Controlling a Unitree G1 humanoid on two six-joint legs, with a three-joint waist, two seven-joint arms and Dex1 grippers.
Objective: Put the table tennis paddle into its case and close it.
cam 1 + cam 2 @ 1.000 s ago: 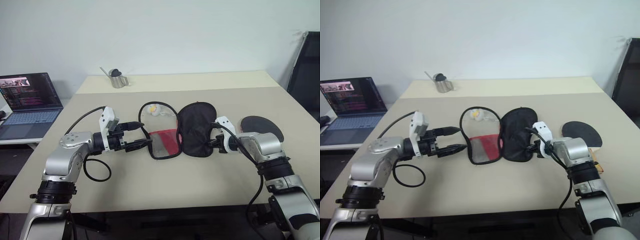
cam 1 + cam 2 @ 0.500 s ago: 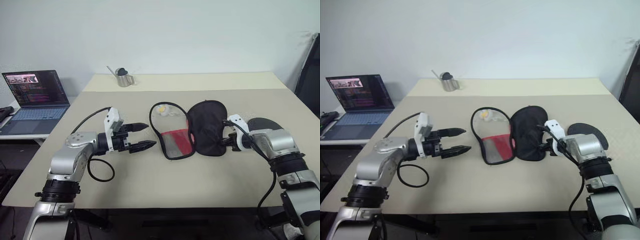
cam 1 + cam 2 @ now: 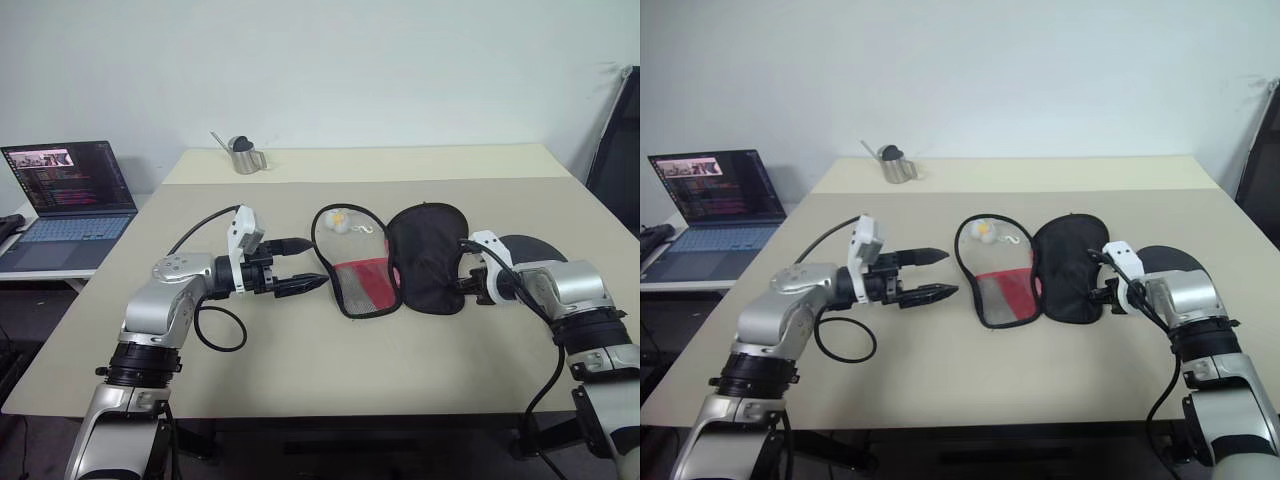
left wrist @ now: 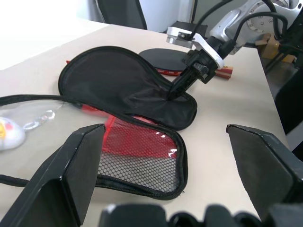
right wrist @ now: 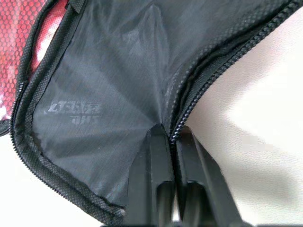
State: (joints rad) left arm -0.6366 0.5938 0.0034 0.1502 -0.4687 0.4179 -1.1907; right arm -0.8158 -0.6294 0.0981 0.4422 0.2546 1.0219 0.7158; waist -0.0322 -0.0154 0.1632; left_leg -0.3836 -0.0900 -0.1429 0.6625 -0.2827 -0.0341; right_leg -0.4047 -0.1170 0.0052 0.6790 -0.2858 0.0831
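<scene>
Where wrist view closes in: right end effector (image 5: 171, 137) pinching case (image 5: 109, 94) edge.

Office or laboratory room, plain pale wall (image 3: 380, 60), large beige worktable (image 3: 330, 380), open laptop (image 3: 62, 195) with code-like text on a side desk, black office chair (image 3: 615, 150) at the table's far corner, small metal pitcher (image 3: 240, 156) near the table's back edge

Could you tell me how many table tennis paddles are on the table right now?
1. The table tennis paddle lies flat on the table, on the robot's right, just beyond the opened case and partly hidden behind the right arm. I see no other.
</scene>
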